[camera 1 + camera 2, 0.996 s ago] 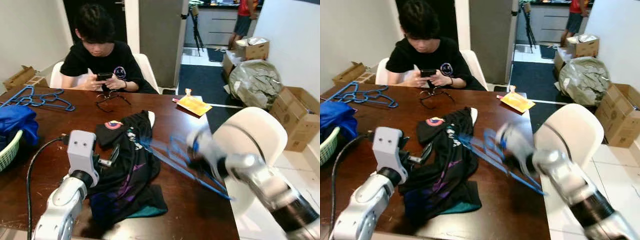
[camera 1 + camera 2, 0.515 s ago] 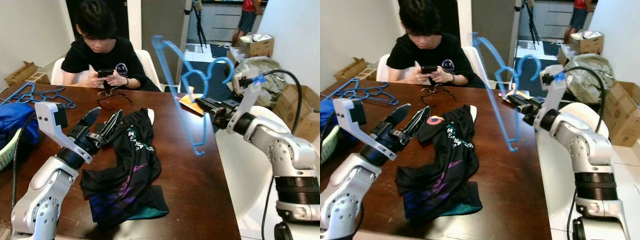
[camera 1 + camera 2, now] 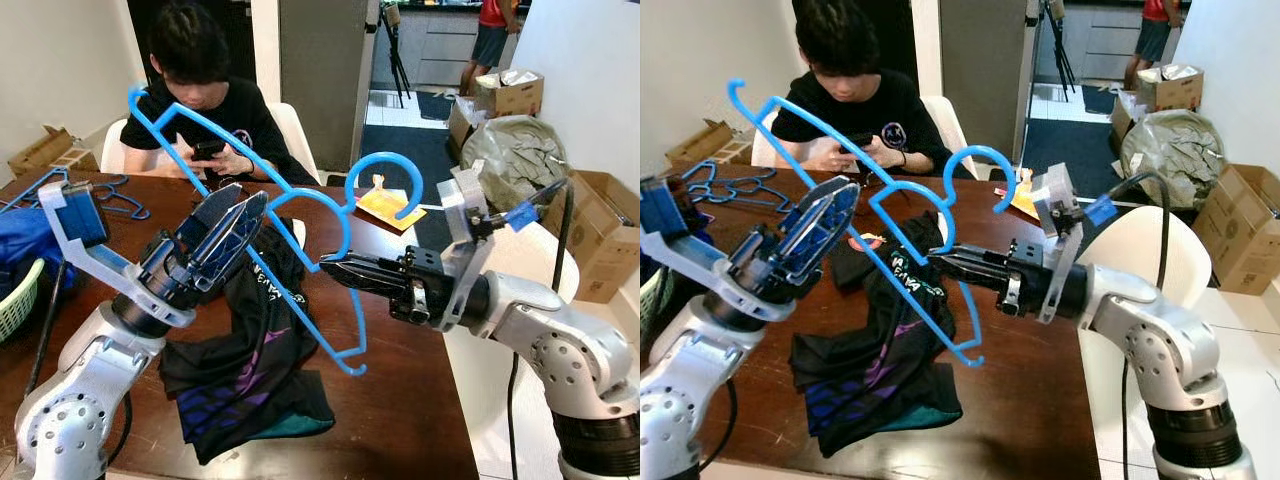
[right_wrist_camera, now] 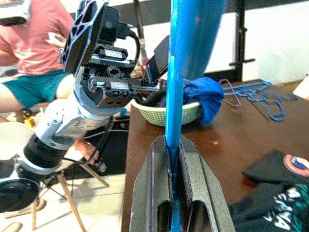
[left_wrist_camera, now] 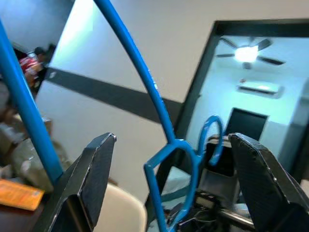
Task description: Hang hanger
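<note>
A blue plastic hanger (image 3: 384,157) hangs tilted in the air above the table, hook pointing up. My right gripper (image 3: 330,270) is shut on its frame just below the hook, and the right wrist view shows the blue bar (image 4: 173,87) pinched between the fingers. My left gripper (image 3: 248,200) is raised and open at the hanger's left side. In the left wrist view the hanger's bars (image 5: 145,82) lie beyond the two fingers without touching them. A black T-shirt (image 3: 265,340) lies crumpled on the dark wooden table (image 3: 400,400) below both grippers.
A person (image 3: 205,100) sits at the far side, looking at a phone, with glasses (image 3: 222,197) in front of them. Several blue hangers (image 3: 60,190) lie far left, near a green basket (image 3: 15,300) of blue cloth. An orange packet (image 3: 388,210) and a white chair (image 3: 530,260) are to the right.
My right gripper lifted the hanger off the table and swung it left to the middle. My left gripper rose from the shirt and its open fingers are now beside the hanger's bars.
</note>
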You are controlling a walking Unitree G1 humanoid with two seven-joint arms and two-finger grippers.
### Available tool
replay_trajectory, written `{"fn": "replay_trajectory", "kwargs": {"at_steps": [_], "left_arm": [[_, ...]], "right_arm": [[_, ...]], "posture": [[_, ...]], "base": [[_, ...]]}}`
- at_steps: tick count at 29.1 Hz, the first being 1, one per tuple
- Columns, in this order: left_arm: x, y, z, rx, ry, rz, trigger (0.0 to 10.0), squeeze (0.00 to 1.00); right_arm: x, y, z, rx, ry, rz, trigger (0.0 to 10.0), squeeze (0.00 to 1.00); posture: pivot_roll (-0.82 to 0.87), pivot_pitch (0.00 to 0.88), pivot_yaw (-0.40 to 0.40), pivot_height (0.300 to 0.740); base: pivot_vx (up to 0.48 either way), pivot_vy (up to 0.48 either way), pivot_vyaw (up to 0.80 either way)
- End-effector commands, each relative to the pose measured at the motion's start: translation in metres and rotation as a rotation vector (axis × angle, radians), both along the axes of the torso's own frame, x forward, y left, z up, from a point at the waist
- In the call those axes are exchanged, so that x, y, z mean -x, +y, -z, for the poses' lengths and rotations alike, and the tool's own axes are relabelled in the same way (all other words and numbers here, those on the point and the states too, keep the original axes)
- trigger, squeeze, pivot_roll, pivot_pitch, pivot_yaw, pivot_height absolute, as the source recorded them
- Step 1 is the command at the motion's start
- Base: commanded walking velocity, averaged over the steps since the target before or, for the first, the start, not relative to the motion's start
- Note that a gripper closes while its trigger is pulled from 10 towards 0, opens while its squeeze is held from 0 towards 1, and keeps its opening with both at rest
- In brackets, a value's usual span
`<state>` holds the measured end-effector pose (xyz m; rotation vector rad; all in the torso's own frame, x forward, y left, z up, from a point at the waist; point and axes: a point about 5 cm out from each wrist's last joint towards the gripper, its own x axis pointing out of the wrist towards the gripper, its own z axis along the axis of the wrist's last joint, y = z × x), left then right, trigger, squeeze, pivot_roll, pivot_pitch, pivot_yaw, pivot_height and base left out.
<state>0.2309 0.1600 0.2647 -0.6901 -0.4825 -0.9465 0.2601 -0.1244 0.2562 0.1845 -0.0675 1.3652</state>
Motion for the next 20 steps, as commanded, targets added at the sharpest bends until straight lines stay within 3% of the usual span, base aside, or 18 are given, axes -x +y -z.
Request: {"fn": "replay_trajectory", "kwargs": {"at_steps": [1,5,6,8,9,10,12,14,15,16,20], "left_arm": [[0.002,0.002,0.000,-0.008,0.008,0.020,10.0,0.00],[0.005,0.003,-0.002,0.002,-0.006,0.056,10.0,0.00],[0.013,0.002,0.000,-0.014,-0.017,0.117,10.0,0.00],[0.013,0.002,0.000,-0.014,-0.017,0.117,10.0,0.00],[0.021,0.001,0.003,-0.029,-0.012,0.174,10.0,0.00],[0.021,0.001,0.003,-0.029,-0.012,0.174,10.0,0.00],[0.037,-0.001,0.015,-0.083,0.018,0.248,10.0,0.00],[0.037,-0.001,0.015,-0.083,0.018,0.248,10.0,0.00],[0.042,0.003,0.021,-0.122,0.042,0.247,10.0,0.00],[0.045,0.028,0.031,-0.182,0.093,0.168,10.0,0.00],[0.047,0.047,0.028,-0.200,0.100,0.107,10.0,0.00]], "right_arm": [[0.007,0.001,-0.011,-0.037,-0.055,-0.056,10.0,0.00],[0.007,0.001,-0.014,-0.052,-0.062,-0.059,10.0,0.00],[-0.001,-0.003,-0.017,-0.065,-0.069,0.007,10.0,0.00],[-0.001,-0.003,-0.017,-0.065,-0.069,0.007,10.0,0.00],[-0.012,-0.009,-0.019,-0.082,-0.081,0.104,10.0,0.00],[-0.012,-0.009,-0.019,-0.082,-0.081,0.104,10.0,0.00],[-0.036,-0.027,-0.029,-0.171,-0.078,0.303,10.0,0.00],[-0.036,-0.027,-0.029,-0.171,-0.078,0.303,10.0,0.00],[-0.040,-0.034,-0.033,-0.206,-0.073,0.346,10.0,0.00],[-0.035,-0.041,-0.038,-0.235,-0.089,0.312,10.0,0.00],[-0.024,-0.042,-0.039,-0.227,-0.108,0.238,10.0,0.00]], "posture": [[0.09,0.000,0.004,0.735],[0.09,0.000,0.007,0.735],[0.09,0.000,0.007,0.735],[0.09,0.000,0.007,0.735],[0.09,0.000,0.007,0.735],[0.09,0.000,0.007,0.735],[0.10,0.000,0.004,0.735],[0.10,0.000,0.004,0.735],[0.10,0.000,0.002,0.735],[0.10,0.000,0.000,0.735],[0.10,0.000,-0.001,0.735]], "base": [[0.000,0.000,0.00],[0.000,0.000,0.00],[0.000,0.000,0.00],[0.000,0.000,0.00],[0.000,0.000,0.00],[0.000,0.000,0.00],[0.000,0.000,0.00],[0.000,0.000,0.00],[0.000,0.000,0.00],[0.000,0.000,0.00],[0.000,0.000,0.00]]}}
